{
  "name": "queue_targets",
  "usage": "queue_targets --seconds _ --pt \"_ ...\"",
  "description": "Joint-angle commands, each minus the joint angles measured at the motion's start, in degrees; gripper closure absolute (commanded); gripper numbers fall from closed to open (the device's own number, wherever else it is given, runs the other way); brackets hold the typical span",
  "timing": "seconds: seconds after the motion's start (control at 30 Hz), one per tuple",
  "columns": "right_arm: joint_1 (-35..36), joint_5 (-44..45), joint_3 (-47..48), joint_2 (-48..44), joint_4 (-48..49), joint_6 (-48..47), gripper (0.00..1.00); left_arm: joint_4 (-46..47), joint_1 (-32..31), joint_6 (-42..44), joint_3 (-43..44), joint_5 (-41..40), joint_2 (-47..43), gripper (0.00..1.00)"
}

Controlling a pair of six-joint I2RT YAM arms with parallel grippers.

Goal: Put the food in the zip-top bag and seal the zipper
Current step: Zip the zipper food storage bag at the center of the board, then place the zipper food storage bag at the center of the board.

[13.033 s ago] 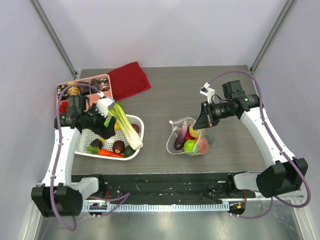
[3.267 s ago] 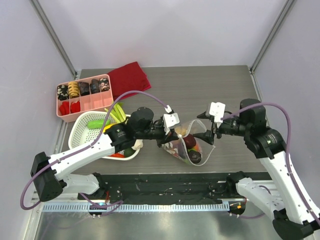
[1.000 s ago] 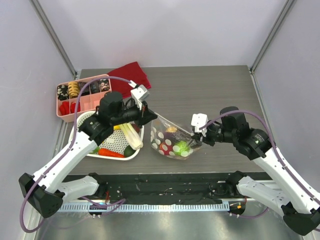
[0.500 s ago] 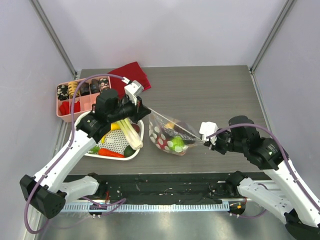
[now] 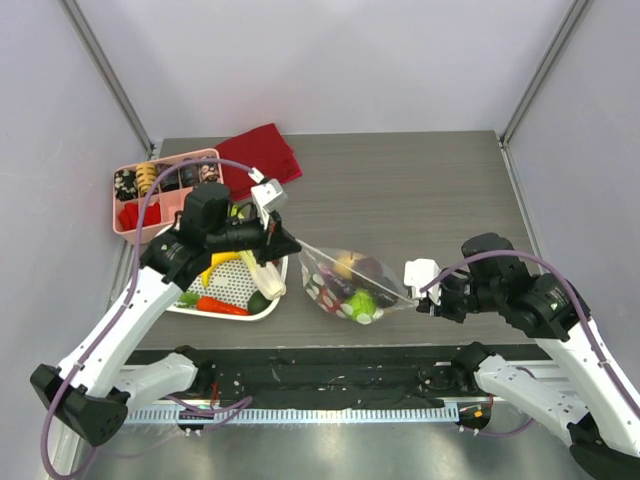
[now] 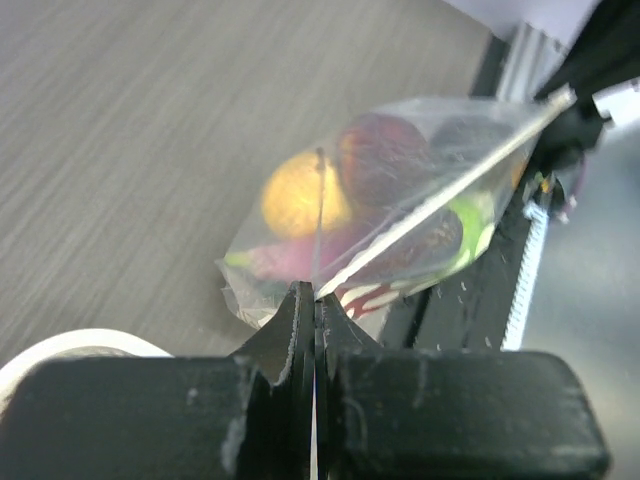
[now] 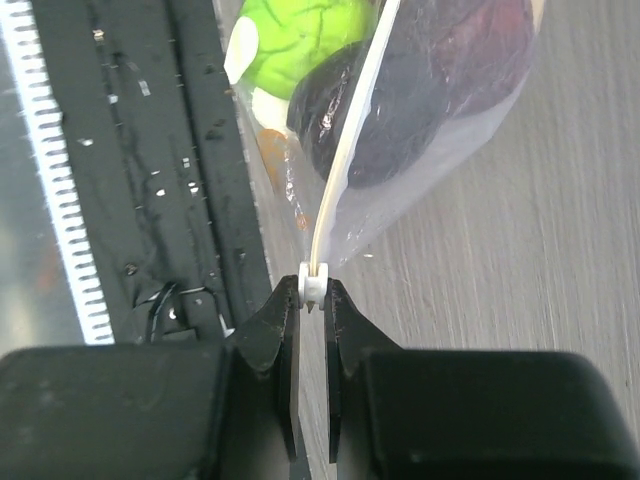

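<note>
L gripper point(image 6: 314, 300) is pinched flat on the zip-top bag point(image 5: 350, 285) at the bag's 10 o'clock corner. R gripper point(image 7: 312, 300) is clamped on the zipper point(image 7: 352, 165) end at the bag's 4 o'clock, on a small white tab point(image 7: 313, 285) (prob. a slider, hard to be sure).

On the table point(image 5: 420, 190), the white basket point(image 5: 232, 314) sits at 8 o'clock w/ the leek point(image 5: 262, 272) and a few other pieces in it. The bag is stretched btw the two grips at about 6 o'clock, near the front edge. Food inside it: peach point(image 6: 300, 195), eggplant point(image 7: 400, 125), green piece point(image 7: 295, 30).

Step in hand, I'd judge, is the sealing. To do it well:
- Hold the mouth edge taut and straight, w/ L as the fixed anchor and no slack.
- R should run along the strip's own line — not up or outward — so both tracks mate w/o skipping.
- Watch the food bulging near the mouth — it could pop the seal open.
</note>
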Motion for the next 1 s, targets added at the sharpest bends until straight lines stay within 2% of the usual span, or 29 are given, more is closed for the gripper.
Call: queue_targets --seconds 0.0,0.07,0.2,0.37,0.5,0.63,0.73,0.97 --pt "-0.3 -5.2 3.0 2.1 -10.6 -4.1 0.99 -8.4 1.0 7.5 3.9 4.5 -3.5 1.0" --pt "-0.2 -5.2 3.2 3.9 -11.2 -4.7 0.99 -12.6 1.0 8.9 6.0 4.8 -2.5 1.0" --pt "-0.3 -3.5 0.6 7.6 -8.9 -5.0 0.99 -14.2 0.4 7.5 7.5 3.2 1.7 1.0" --pt "-0.8 1.5 -6.1 11.7 -0.1 -6.8 0.99 -13.4 -1.9 8.1 9.0 -1.2 11.8 1.0" --pt "-6.2 0.6 -7.8 15.4 4.5 -10.6 0.99 -9.5 -2.0 6.4 11.2 -4.1 20.2 1.0" --pt "-19.0 -2.2 -6.5 21.2 4.9 -15.5 0.99 -3.7 -2.0 1.8 13.6 -5.5 26.9 1.0" --pt "-25.4 -2.4 -5.2 24.7 5.4 -20.3 0.99 0.8 -2.1 -0.8 15.8 -5.6 31.0 1.0" --pt "-28.3 -1.2 -1.6 33.0 16.1 -20.4 0.94 1.1 -2.1 -3.3 22.4 -10.0 40.2 1.0"
